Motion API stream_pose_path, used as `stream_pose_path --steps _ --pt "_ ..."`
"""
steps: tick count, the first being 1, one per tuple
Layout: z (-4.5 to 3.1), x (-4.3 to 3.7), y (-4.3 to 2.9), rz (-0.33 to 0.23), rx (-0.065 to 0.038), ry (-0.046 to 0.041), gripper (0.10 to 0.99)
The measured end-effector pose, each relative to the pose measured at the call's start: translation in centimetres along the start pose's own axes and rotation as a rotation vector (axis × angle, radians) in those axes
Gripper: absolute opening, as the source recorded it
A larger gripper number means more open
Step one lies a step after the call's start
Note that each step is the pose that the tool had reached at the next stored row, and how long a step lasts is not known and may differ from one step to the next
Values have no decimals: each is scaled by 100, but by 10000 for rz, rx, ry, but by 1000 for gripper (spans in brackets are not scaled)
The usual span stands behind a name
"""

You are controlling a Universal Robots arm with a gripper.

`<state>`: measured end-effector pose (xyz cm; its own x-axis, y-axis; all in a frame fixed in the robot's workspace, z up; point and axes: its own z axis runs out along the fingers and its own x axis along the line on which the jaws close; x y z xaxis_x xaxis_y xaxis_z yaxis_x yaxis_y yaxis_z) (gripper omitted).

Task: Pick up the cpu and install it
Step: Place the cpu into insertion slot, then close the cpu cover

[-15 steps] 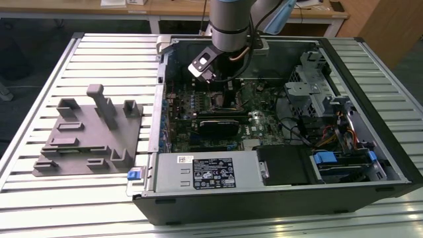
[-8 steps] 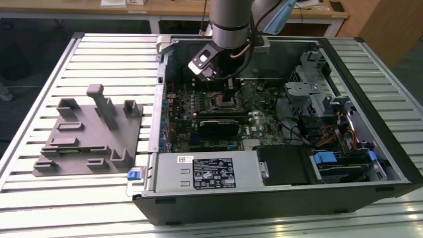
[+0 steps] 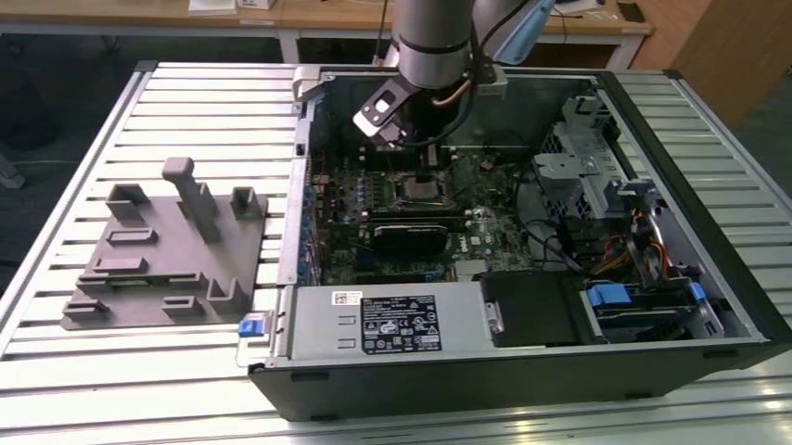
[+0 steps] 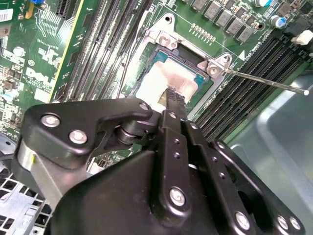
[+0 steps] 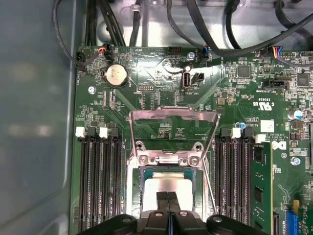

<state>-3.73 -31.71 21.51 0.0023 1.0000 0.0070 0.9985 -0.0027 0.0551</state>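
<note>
The cpu [image 5: 168,182] lies flat in the socket [image 5: 146,160], right under the gripper [image 5: 168,195] tips. The jaws are pinched together, gripping nothing, touching or just above its silvery lid. It looks light, stiff and slick-topped, and probably delicate underneath, so take it by opposite edges. The hinged retention frame [image 5: 173,115] stands open beyond the tips.

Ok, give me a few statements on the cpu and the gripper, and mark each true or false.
1. The cpu lies in the socket. True.
2. The retention frame is closed over the cpu. False: it is flipped open.
3. The gripper is outside the computer case. False: it is inside, at the cpu.
4. The gripper is shut. True.
5. A coin battery sits on the motherboard. True.
</note>
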Motion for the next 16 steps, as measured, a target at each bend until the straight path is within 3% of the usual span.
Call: stream_pose_path --steps 16 --pt "-114 2 22 0 71 2 106"
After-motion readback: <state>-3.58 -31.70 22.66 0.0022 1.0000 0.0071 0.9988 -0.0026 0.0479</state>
